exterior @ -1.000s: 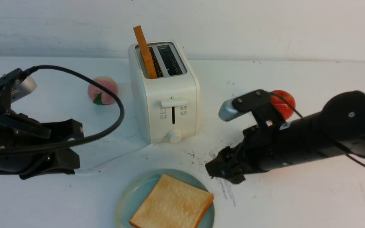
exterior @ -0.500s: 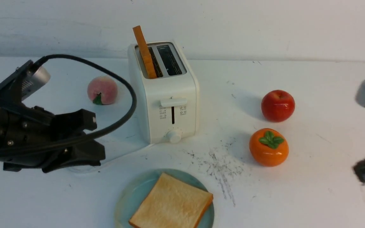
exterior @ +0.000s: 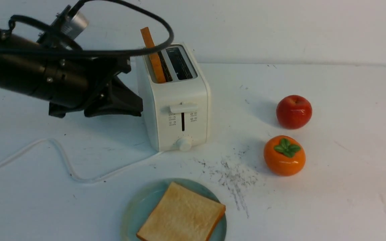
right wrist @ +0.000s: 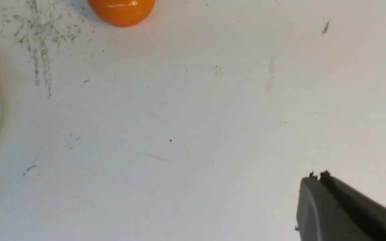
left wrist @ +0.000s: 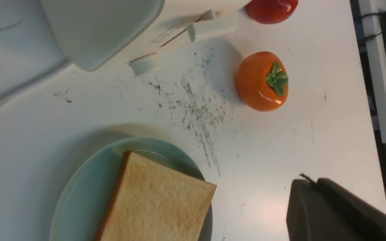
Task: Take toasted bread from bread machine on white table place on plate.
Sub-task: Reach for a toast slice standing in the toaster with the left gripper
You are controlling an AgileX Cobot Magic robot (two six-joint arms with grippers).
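1. Front view: one slice of toasted bread (exterior: pixel 152 53) stands on edge in the left slot of the bread machine (exterior: pixel 179 100). It leans toward the left and rises well above the top. The right slot shows only its dark inside.
2. The second slice (exterior: pixel 181 214) lies flat on the plate (exterior: pixel 133 211), one corner reaching the plate's right rim. The plate sits at the near edge of the tabletop (exterior: pixel 340 194), in front of the bread machine and apart from it.
3. The left claw (exterior: pixel 136 106) is closed, with nothing between its fingers (the left wrist view shows the two fingers meeting along a thin seam). Its tip is just beside the bread machine's left wall, higher than the slots.
4. The right claw (right wrist: pixel 317 182) shows only in the right wrist view. It is closed and empty over bare tabletop, and the same picture shows part of the persimmon (exterior: pixel 284 155) and a sliver of the plate.
5. A white cord (exterior: pixel 62 157) runs from the foot of the bread machine leftward across the tabletop in a loose curve.
6. A patch of dark scratches (exterior: pixel 233 177) marks the tabletop between the plate and the orange persimmon. A red apple (exterior: pixel 294 111) stands just behind the persimmon, and both are well to the right of the bread machine.
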